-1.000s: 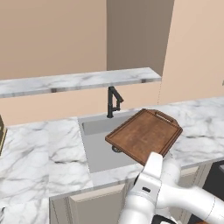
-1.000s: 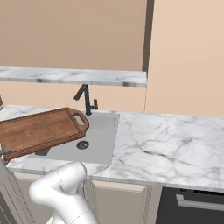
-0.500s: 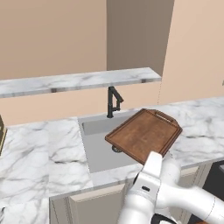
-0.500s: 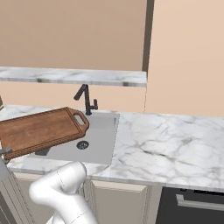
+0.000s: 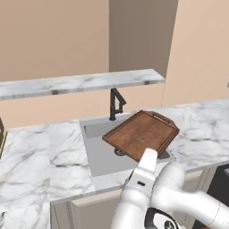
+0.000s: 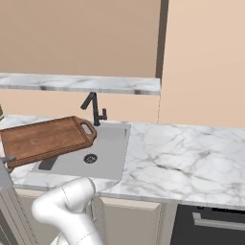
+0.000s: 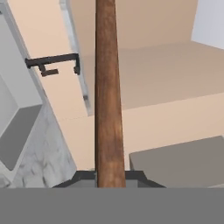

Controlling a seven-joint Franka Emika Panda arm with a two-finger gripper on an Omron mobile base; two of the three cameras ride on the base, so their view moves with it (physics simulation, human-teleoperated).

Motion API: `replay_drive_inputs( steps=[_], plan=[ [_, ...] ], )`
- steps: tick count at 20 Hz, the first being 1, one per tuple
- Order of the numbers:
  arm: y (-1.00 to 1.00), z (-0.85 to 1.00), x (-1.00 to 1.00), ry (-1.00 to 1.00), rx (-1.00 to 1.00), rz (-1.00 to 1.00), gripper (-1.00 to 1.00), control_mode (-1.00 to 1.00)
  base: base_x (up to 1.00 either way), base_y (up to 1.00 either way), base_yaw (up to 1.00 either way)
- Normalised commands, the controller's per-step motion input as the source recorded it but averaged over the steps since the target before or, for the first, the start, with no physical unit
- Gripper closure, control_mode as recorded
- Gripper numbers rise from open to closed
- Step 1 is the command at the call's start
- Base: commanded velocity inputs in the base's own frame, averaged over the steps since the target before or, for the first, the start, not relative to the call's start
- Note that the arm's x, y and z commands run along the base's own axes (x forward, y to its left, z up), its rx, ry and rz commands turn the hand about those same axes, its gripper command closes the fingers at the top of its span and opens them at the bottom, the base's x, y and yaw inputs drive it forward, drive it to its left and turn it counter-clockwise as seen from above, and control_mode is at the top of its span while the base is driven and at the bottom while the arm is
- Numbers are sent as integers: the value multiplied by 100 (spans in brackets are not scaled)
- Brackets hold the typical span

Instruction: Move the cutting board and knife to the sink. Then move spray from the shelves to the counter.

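1. My jaws (image 7: pixel 110 177) are clamped on the near edge of the cutting board (image 5: pixel 142 135), which sticks straight out ahead of them.
2. Board's held up, tilted, over the sink (image 5: pixel 100 150) below and in front of the jaws.
3. Faucet (image 5: pixel 116 103) sits beyond the board, worktop (image 5: pixel 40 156) off to the sides.

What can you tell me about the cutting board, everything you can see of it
The board is a dark brown rectangular wooden slab with a raised rim and a cut-out handle at its far short end. It is off the counter, held in the air above the sink, slightly tilted. The gripper is shut on its near edge; in the hand view the board shows edge-on, as a narrow brown strip rising from between the fingertips. Nothing lies on it.
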Motion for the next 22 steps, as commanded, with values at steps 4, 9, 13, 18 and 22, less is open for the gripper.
replay_drive_inputs(
  steps=[4,9,13,18,22],
  plan=[
    [24,-7,36,16,5,-15,100,-100,0,0,0],
    [21,-9,37,9,8,-19,100,-100,0,0,0],
    [21,-13,36,0,5,-13,100,-100,0,0,0],
    [11,-17,42,1,1,-5,100,-100,0,0,0],
    [10,-25,45,7,4,-3,100,-100,0,0,0]
  ],
)
